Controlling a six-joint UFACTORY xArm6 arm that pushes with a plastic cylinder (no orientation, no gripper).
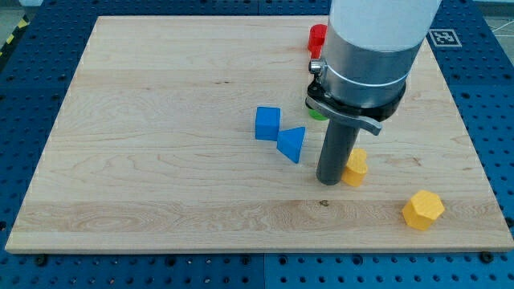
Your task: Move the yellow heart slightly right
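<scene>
My tip (329, 181) rests on the wooden board (161, 120), a little toward 5 o'clock from the board's middle. The rod has no fingers at all — it is a plain dark cylinder that grips nothing and only presses sideways against things.

The yellow heart (356, 167) sits directly at 3 o'clock of my tip, touching the rod or just beside it; part of its left edge is hidden behind the rod, so I cannot tell whether there is a sliver of gap. Its shape is only partly readable from this angle.

A yellow hexagonal block (422, 209) lies toward 4 o'clock from the heart, well apart from it and near the board's lower right corner.

2 blue blocks sit at about 9 to 10 o'clock of my tip: a blue triangular block (292, 144) nearer to me, and a blue cube (267, 123) just beyond it at 10 o'clock — the 2 are nearly touching at a corner.

A red block (317, 38) shows at 12 o'clock near the board's far edge, half hidden behind the arm's grey body, shape unclear. A sliver of a green block (317, 114) peeks out beside the arm's dark collar; its shape cannot be made out.
</scene>
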